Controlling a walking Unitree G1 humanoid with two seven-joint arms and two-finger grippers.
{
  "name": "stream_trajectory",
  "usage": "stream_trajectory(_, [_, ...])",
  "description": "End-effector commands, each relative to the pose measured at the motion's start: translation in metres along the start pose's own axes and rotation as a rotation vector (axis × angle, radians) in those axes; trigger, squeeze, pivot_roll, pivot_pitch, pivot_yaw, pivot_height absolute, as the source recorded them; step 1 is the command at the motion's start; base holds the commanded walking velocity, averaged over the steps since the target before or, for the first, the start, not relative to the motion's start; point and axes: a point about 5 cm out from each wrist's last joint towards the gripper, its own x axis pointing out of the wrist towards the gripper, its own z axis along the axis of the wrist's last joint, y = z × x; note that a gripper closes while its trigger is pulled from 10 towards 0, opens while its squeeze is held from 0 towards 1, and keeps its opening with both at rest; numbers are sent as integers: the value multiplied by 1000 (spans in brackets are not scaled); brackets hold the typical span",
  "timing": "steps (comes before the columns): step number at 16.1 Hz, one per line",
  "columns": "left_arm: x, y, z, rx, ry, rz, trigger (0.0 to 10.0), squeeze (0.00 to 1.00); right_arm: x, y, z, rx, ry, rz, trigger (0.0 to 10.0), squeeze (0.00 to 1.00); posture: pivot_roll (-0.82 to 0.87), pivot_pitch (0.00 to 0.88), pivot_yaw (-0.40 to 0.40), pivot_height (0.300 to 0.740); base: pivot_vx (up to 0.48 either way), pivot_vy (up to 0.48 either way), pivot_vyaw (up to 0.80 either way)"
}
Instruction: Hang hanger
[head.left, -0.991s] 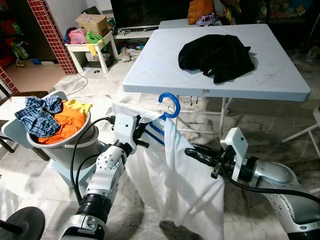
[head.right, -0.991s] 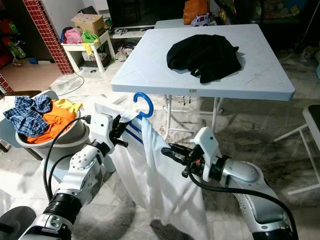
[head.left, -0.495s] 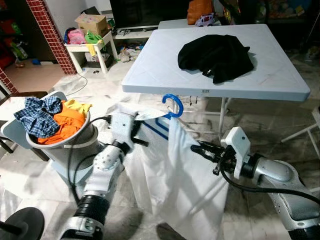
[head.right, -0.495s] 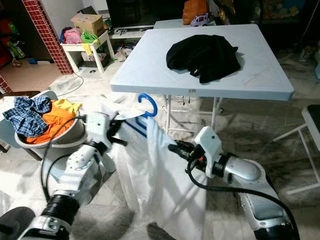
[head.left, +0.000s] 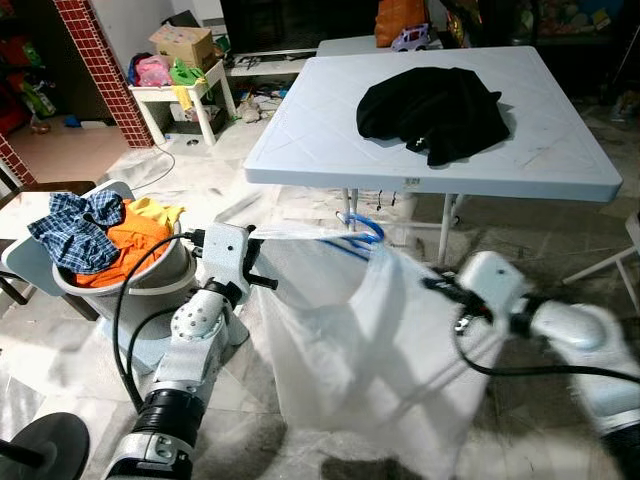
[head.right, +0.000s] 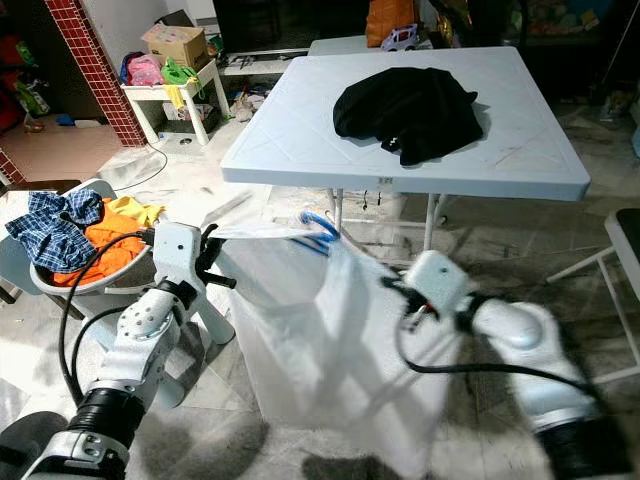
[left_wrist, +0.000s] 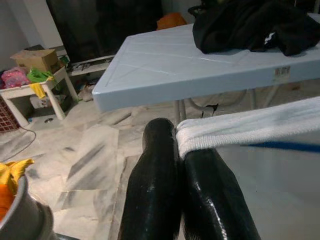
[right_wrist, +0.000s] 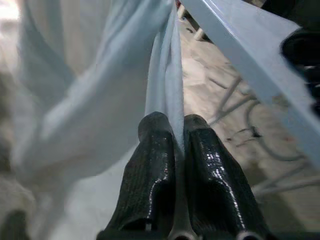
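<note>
While both end effectors (left_wrist: 181, 150) (right_wrist: 172, 130) pinch white garment (head.left: 370, 370) (blue hanger (head.left: 362, 228) inside), table (head.left: 300, 150) stands just ahead.

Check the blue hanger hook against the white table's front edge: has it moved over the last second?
Yes. The blue hanger hook has dropped and tipped over. It stood upright, nearly touching the white table edge; now it lies lower and flatter, toward the table legs.
</note>
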Motion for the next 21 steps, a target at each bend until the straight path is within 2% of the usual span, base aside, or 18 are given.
stream_trajectory(1, [-8,29,-1,21,13,98,0,0,-16,-21,-6,-48,26,-69,10000,0,-125,0,124,740,0,0,0])
stream_trajectory(3, [-11,36,-2,36,22,105,0,0,-29,-32,-13,-86,71,-29,10000,0,-124,0,126,740,0,0,0])
stream_trajectory(7, [-17,48,-4,77,59,83,0,0,-56,-49,-13,-182,101,151,10000,0,-116,0,132,740,0,0,0])
stream_trajectory(8, [-18,50,-4,77,60,83,0,0,-59,-50,-12,-191,104,169,10000,0,-117,0,135,740,0,0,0])
stream_trajectory(9, [-21,54,-6,102,84,51,0,0,-72,-57,-9,-198,136,257,10000,0,-120,0,139,740,0,0,0])
stream_trajectory(11, [-24,55,-8,104,106,12,0,0,-82,-64,-1,-196,138,328,10000,0,-125,0,143,740,0,0,0])
stream_trajectory(13, [-27,52,-14,99,145,-57,0,0,-91,-67,11,-165,106,415,10000,0,-131,0,149,740,0,0,0])
stream_trajectory(15, [-28,48,-18,89,167,-115,0,0,-93,-71,28,-93,9,455,10000,0,-135,0,153,740,0,0,0])
stream_trajectory(19, [-31,40,-22,74,184,-190,0,0,-99,-84,48,14,-144,437,10000,0,-137,0,152,740,0,0,0])
stream_trajectory(21, [-32,39,-23,51,187,-210,0,0,-103,-90,55,38,-182,432,10000,0,-137,0,153,740,0,0,0])
